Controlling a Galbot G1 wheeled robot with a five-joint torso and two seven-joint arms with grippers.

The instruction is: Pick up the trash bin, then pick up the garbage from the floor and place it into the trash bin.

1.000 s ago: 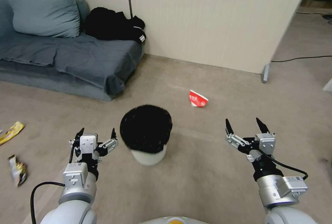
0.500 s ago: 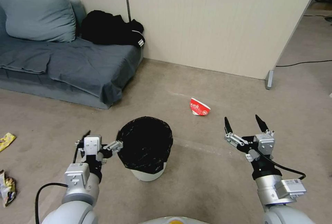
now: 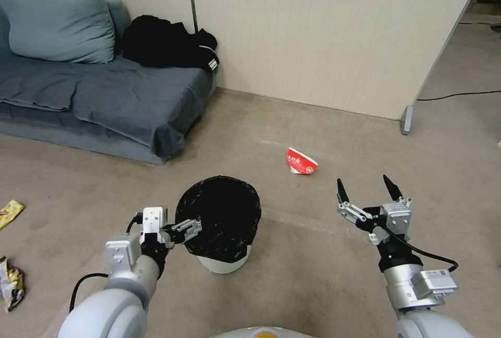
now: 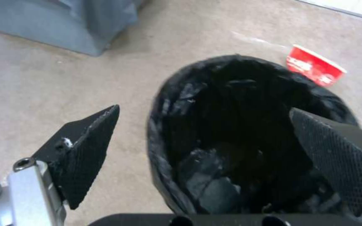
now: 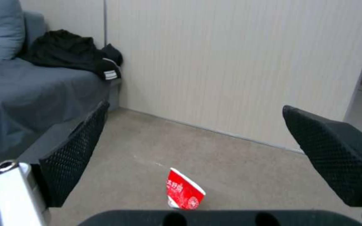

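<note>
One trash bin (image 3: 219, 223); left gripper (image 4: 206, 141) jaws spread astride rim; right gripper (image 3: 365, 190) agape.

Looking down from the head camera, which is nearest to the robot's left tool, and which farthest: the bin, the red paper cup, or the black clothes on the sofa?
1. Bin: right at the open left tool, at its rim.
2. Red paper cup: on the floor beyond the bin, toward the right.
3. Black clothes: far back on the sofa, by the wall.
</note>
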